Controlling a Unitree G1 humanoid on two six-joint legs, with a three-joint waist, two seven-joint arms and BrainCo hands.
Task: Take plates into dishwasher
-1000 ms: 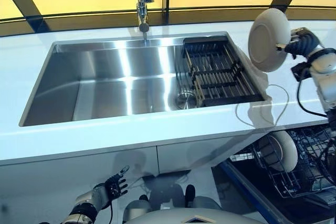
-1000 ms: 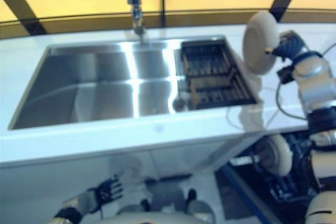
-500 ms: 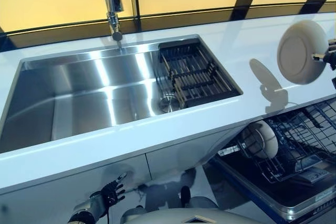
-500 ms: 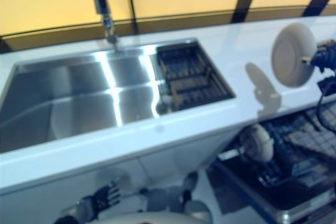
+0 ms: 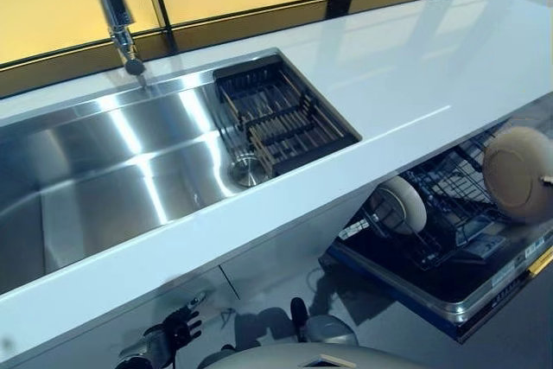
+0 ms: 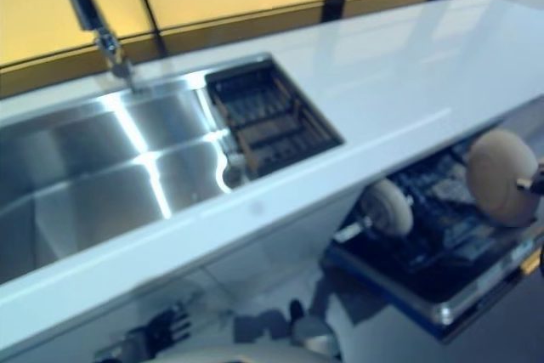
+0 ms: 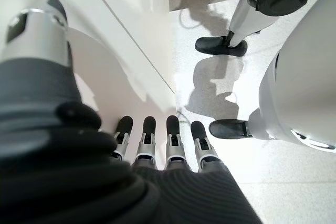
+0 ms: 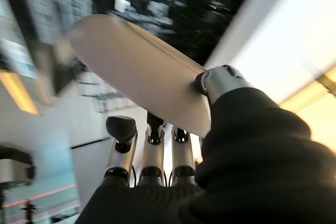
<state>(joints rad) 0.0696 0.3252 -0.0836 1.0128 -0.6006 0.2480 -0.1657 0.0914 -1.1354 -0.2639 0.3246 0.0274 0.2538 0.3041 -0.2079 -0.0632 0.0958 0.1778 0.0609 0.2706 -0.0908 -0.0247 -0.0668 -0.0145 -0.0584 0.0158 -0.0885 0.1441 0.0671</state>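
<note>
Left eye: beige plate held on edge over the pulled-out dishwasher rack, upright to suit the tines; second plate already racked nearer the counter. Dish rack in sink empty.

Right eye: same layout, nothing extra.

Left wrist: left hand low by the cabinet front, fingers straight, holding nothing.

Right wrist: right hand pinching plate rim, thumb on top face, fingers beneath; rack beyond.

One cream plate is held on edge above the open dishwasher rack, pinched by the right hand. A second plate stands upright at the rack's near-left end.
</note>
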